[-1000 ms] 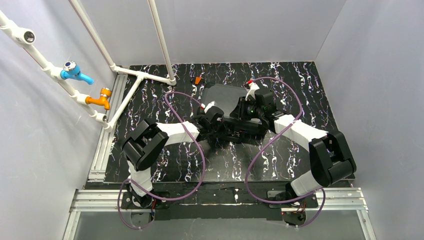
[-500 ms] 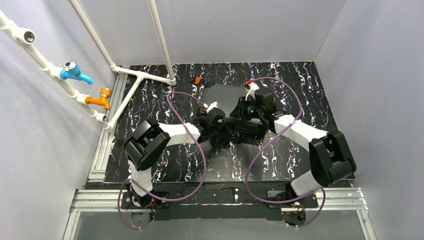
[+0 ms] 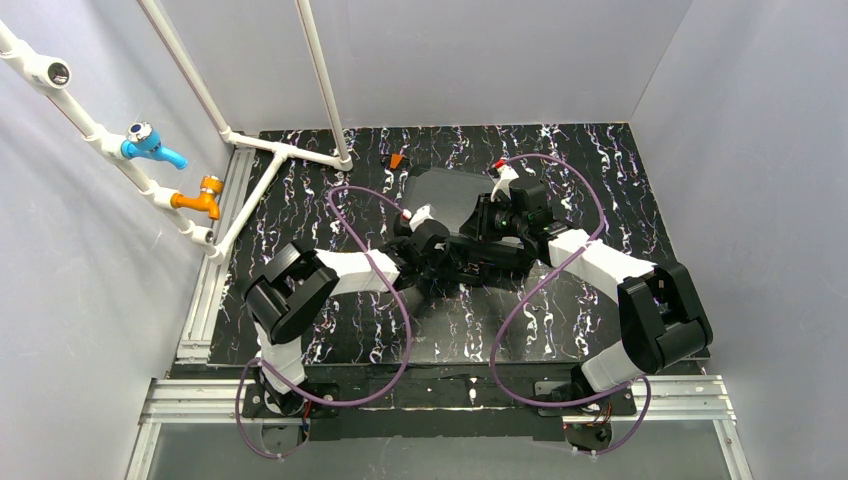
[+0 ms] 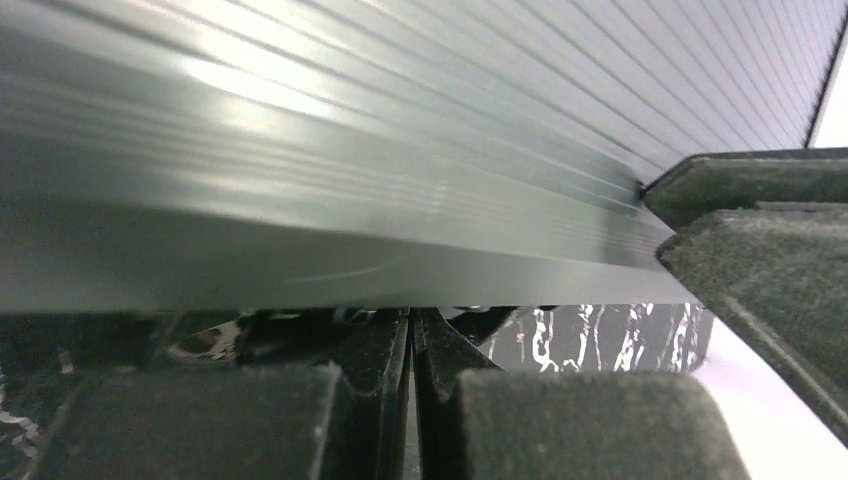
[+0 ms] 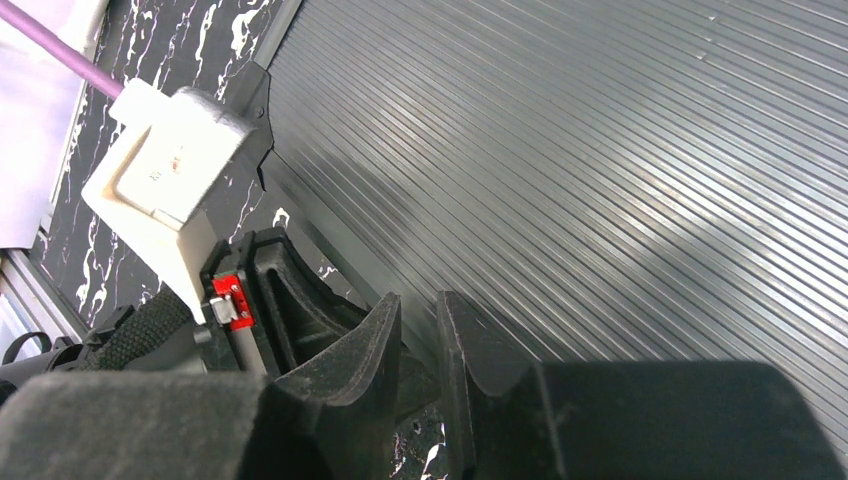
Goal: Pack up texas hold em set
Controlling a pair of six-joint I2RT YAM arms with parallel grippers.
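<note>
I saw the black case point(image 3: 438, 190) at the middle of the table point(image 3: 590, 170), with both arms reaching to it. The left gripper point(image 4: 411, 335) was fully closed and held nothing, and the ribbed grey lid point(image 4: 400, 150) stood above its tips. The right gripper point(image 5: 420, 320) was closed to a thin slit beside the lid's ribbed face, with nothing seen between its fingers. A small orange object point(image 3: 396, 160) lay apart, behind the case.

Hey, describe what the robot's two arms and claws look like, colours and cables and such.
Both the left arm and right arm have white links with bulky black joint housings. A purple cable loops loosely along each. The left claw and right claw are black, with a matte, grainy surface.
</note>
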